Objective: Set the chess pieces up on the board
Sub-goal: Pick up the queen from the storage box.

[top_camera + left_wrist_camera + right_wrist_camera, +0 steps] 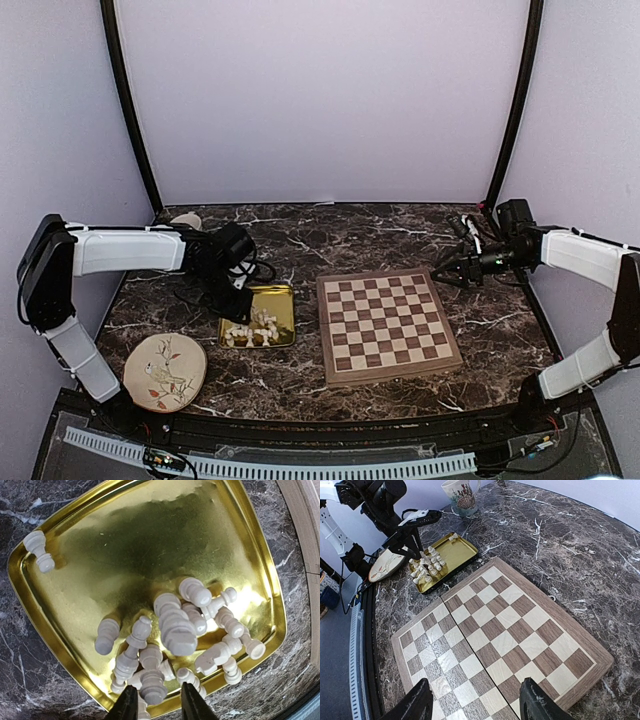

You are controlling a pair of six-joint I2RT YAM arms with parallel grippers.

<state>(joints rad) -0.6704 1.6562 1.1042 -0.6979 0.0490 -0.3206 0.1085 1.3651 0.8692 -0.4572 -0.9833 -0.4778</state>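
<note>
I've got the dark marble table [400, 235] filling the middle of the top view. Four things sit straight on it. The wooden board [388, 325] lies flat, right of centre. The gold tray [280, 298] is just beside the board's left edge, with a strip of marble between them. The round bird plate [165, 372] is at lower left, and a printed mug [461, 495] stands upright at the far left back.

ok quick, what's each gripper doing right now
left gripper: jaws open, straddling a chess piece in the gold tray, not clamped yet
right gripper: jaws open, empty, beside the board's back right corner
</note>
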